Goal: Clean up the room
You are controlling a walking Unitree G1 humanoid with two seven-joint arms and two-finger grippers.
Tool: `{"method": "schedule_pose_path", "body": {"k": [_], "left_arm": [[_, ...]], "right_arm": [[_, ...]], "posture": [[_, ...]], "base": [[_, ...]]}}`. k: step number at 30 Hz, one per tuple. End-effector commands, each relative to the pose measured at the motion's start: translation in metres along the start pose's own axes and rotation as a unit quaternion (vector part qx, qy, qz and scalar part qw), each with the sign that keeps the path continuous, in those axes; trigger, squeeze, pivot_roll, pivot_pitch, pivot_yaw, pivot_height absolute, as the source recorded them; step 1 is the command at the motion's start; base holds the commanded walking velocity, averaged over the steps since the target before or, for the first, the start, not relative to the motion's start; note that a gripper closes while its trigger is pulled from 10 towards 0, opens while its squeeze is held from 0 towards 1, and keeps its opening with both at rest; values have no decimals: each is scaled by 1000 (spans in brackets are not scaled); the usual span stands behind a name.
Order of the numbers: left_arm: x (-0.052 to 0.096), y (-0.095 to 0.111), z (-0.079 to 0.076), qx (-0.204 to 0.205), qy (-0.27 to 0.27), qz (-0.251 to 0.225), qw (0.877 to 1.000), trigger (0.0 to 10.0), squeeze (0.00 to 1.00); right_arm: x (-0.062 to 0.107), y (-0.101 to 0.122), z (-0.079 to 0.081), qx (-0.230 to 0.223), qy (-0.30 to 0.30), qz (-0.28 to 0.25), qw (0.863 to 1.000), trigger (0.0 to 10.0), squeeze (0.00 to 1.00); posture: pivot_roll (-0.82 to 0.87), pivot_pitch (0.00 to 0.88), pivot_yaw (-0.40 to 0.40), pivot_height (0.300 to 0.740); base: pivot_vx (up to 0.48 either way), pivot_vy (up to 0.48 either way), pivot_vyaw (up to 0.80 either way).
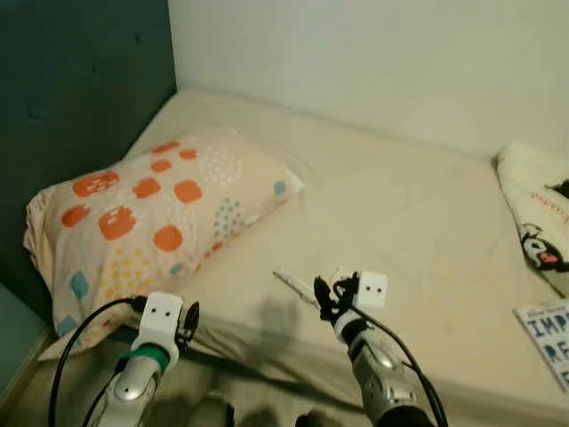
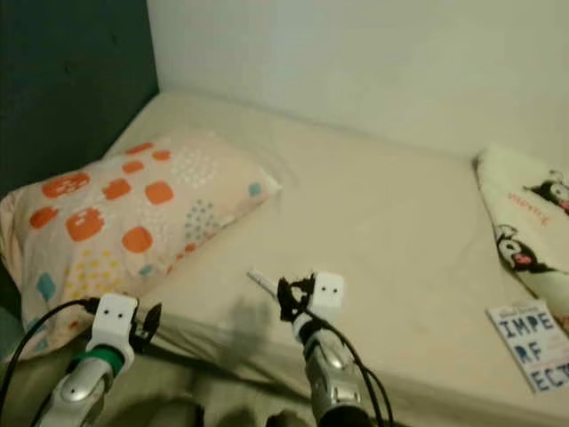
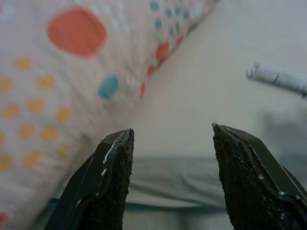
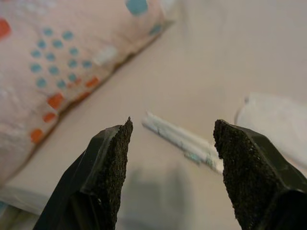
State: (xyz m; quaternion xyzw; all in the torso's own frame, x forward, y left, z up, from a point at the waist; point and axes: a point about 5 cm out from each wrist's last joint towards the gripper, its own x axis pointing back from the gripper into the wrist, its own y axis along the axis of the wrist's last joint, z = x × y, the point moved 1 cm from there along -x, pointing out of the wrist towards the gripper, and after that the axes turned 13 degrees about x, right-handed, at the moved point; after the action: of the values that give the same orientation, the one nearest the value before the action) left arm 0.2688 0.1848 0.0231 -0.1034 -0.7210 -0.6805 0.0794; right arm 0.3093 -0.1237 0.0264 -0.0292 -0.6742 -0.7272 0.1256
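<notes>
The wrapper (image 4: 180, 138), a thin rolled strip of white paper or plastic, lies flat on the bed (image 1: 418, 213) near its front edge. It looks light, soft and easily crushed, likely to slide on the sheet; a pinch across its middle seems best. It lies just ahead of the right claw (image 4: 170, 158), between its spread fingers. A white scrap (image 4: 273, 120) lies beside it. The left claw (image 3: 170, 158), also spread, hovers by the pillow (image 1: 151, 222)

Head stereo pair down over bed (image 1: 400, 231); wrist cameras close above mattress.
</notes>
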Motion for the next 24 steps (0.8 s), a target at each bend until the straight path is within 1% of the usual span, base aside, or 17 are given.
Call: {"method": "schedule_pose_path", "body": {"k": [1,3,4,7,9,10,11,12,14,15,16,18,19,24], "left_arm": [[2,-6,-2,0,-2,12,1000,10000,0],[2,-5,-1,-1,-2,11,1000,10000,0],[2,-5,-1,-11,-3,10,1000,10000,0],[2,-5,0,-19,-4,10,1000,10000,0],[2,-4,1,-37,-2,7,999,10000,0],[2,-4,1,-37,-2,7,999,10000,0],[1,-2,3,-47,-2,3,999,10000,0],[1,-2,3,-47,-2,3,999,10000,0],[0,2,4,-66,-5,-5,998,10000,0],[0,2,4,-66,-5,-5,998,10000,0],[-1,4,6,-77,-7,-10,997,10000,0],[-1,6,6,-84,-8,-14,996,10000,0],[-2,10,7,-96,-10,-21,995,10000,0],[-3,17,8,-114,-13,-33,993,10000,0]], "right_arm": [[3,-5,-3,2,-4,12,1000,10000,0],[3,-5,-3,4,-4,12,1000,10000,0],[3,-5,-3,4,-4,12,1000,10000,0],[3,-5,-4,5,-4,12,1000,10000,0],[4,-5,-4,6,-3,11,1000,10000,0],[4,-5,-4,6,-3,11,1000,10000,0],[4,-5,-5,8,-2,10,1000,10000,0],[4,-5,-5,8,-2,10,1000,10000,0],[5,-4,-4,15,2,7,1000,10000,0],[5,-4,-4,15,2,7,1000,10000,0],[5,-3,-4,22,5,4,1000,10000,0],[5,-2,-4,26,7,2,1000,10000,0],[4,0,-2,40,14,-4,999,10000,0],[1,7,3,63,28,-17,998,10000,0]], "posture": [[190,70,-63,610],[190,74,-65,595],[190,74,-65,590],[190,74,-65,585],[185,84,-70,575],[185,84,-70,575],[184,86,-70,570],[184,86,-70,570],[182,94,-71,560],[182,94,-71,560],[181,99,-72,555],[181,104,-72,550],[181,108,-71,545],[182,114,-68,535]], "base": [[0,0,0],[0,0,0],[0,0,0],[0,0,0],[0,0,0],[0,0,0],[0,0,0],[0,0,0],[0,0,0],[0,0,0],[0,0,0],[0,0,0],[0,0,0],[0,0,0]]}}
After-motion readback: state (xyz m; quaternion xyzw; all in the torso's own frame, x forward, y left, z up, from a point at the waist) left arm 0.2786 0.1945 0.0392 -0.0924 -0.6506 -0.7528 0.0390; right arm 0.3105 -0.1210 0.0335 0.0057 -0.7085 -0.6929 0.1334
